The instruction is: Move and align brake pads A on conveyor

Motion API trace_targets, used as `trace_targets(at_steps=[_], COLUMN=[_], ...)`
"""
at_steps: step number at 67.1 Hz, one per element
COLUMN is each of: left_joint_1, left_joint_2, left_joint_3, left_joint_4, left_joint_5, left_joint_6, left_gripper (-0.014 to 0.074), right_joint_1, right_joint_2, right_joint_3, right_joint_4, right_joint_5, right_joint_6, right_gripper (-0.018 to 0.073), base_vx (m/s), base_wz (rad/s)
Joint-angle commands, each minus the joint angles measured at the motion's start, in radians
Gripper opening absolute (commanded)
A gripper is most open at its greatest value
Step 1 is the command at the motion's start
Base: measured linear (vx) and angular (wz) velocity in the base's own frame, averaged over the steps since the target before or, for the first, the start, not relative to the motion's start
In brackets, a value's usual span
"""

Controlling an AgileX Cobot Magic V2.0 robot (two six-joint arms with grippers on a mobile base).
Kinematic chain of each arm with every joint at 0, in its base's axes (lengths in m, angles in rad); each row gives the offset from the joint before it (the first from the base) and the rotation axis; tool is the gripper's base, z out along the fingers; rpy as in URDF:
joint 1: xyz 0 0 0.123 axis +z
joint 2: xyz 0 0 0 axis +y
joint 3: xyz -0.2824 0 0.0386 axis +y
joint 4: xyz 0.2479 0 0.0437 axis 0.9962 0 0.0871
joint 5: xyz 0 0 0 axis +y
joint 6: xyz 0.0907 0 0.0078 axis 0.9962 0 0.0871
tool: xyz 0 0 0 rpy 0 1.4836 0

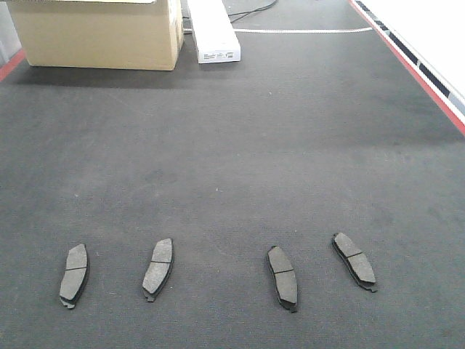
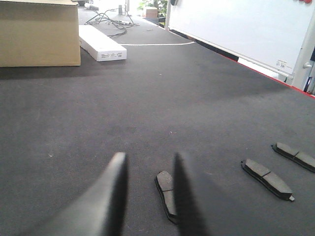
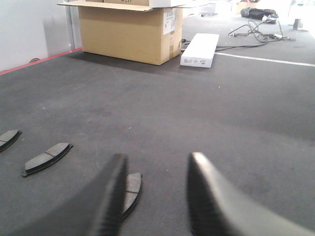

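Four dark grey brake pads lie in a rough row on the near part of the charcoal conveyor (image 1: 232,145): far left (image 1: 73,274), left of middle (image 1: 158,269), right of middle (image 1: 282,278) and far right (image 1: 354,259). No gripper shows in the front view. My left gripper (image 2: 150,157) is open and empty above the belt. One pad (image 2: 166,192) lies between its fingers, partly behind the right finger. Two more pads (image 2: 268,179) (image 2: 295,156) lie to its right. My right gripper (image 3: 157,157) is open and empty. A pad (image 3: 130,189) lies partly behind its left finger, and two others (image 3: 47,158) (image 3: 7,139) lie further left.
A cardboard box (image 1: 102,33) and a long white box (image 1: 214,33) stand at the far end of the belt, with cables behind them. A red edge stripe (image 1: 414,65) and a white side rail run along the right. A white panel (image 2: 236,24) stands beyond that edge.
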Motion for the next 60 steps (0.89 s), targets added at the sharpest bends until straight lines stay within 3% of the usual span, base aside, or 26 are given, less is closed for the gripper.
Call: trace_targets(at_steps=[1,4,51,60], left_joint_1=[-0.005,-0.005,-0.005,-0.005], left_joint_2=[0.011,0.011,0.012,0.012], left_joint_3=[-0.025,-0.025,-0.025,-0.025], left_joint_4=[0.003,0.005,0.010,-0.062], left_joint_5=[-0.080,-0.083,-0.076,-0.075], left_joint_6=[0.000,0.000,0.000,0.000], left_gripper=[-0.0009,-0.0008,-0.0006,-0.0006], right_joint_1=[-0.004,-0.004,-0.004,-0.004], right_joint_2=[0.014,0.014,0.014,0.014], right_joint_3=[-0.025,-0.025,-0.025,-0.025], right_joint_4=[0.006,0.003,0.005,0.005], right_joint_5=[-0.058,-0.058,-0.048,-0.048], right_joint_6=[-0.010,-0.010,-0.009,-0.009], right_gripper=[0.0041,-0.0019,-0.0012,-0.0012], base_vx=[0.00,0.00,0.00,0.00], base_wz=[0.00,0.00,0.00,0.00])
